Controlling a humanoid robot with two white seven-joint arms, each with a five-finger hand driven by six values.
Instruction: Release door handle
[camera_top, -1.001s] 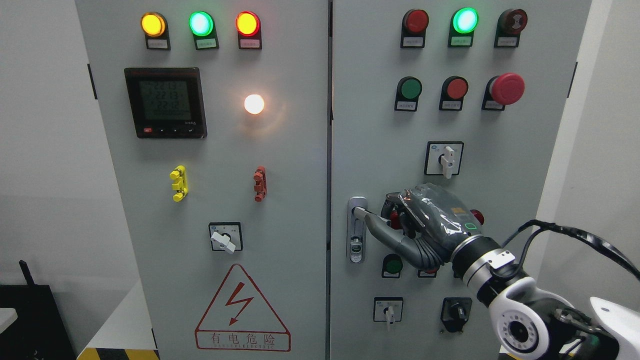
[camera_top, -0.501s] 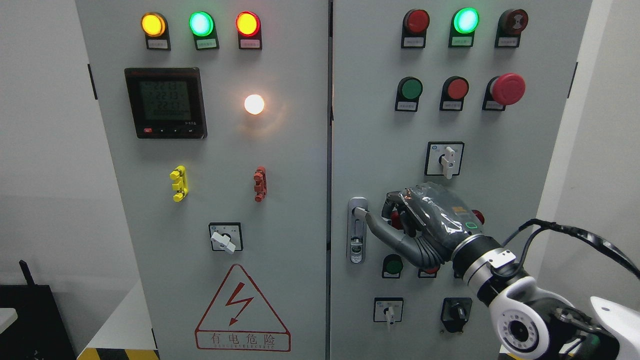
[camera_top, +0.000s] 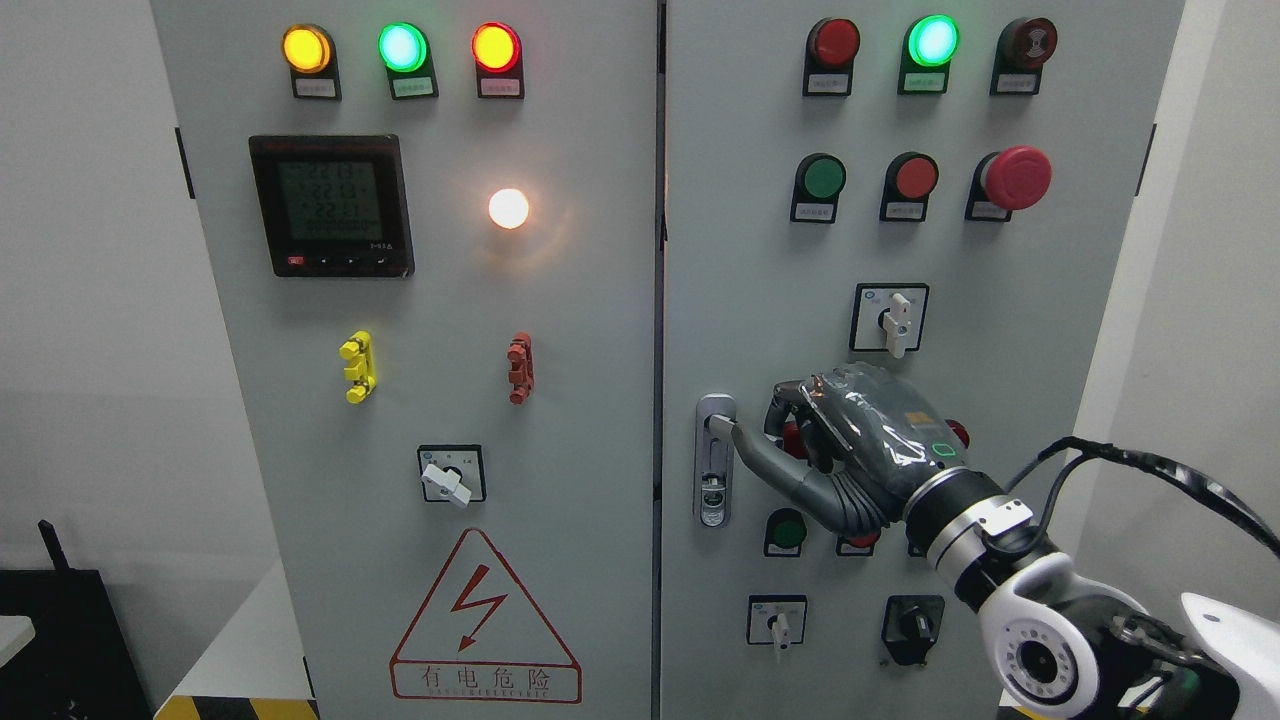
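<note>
Right hand (camera_top: 850, 450) by the hard, smooth metal handle (camera_top: 714, 459), thumb touching its top, fingers curled but gripping nothing.

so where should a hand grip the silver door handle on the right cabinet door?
Grip the silver door handle on its narrow vertical lever, coming from its right as the right hand is placed now: the door seam sits close on its left, leaving little room, while fingers wrapping sideways suit the upright bar.
</note>
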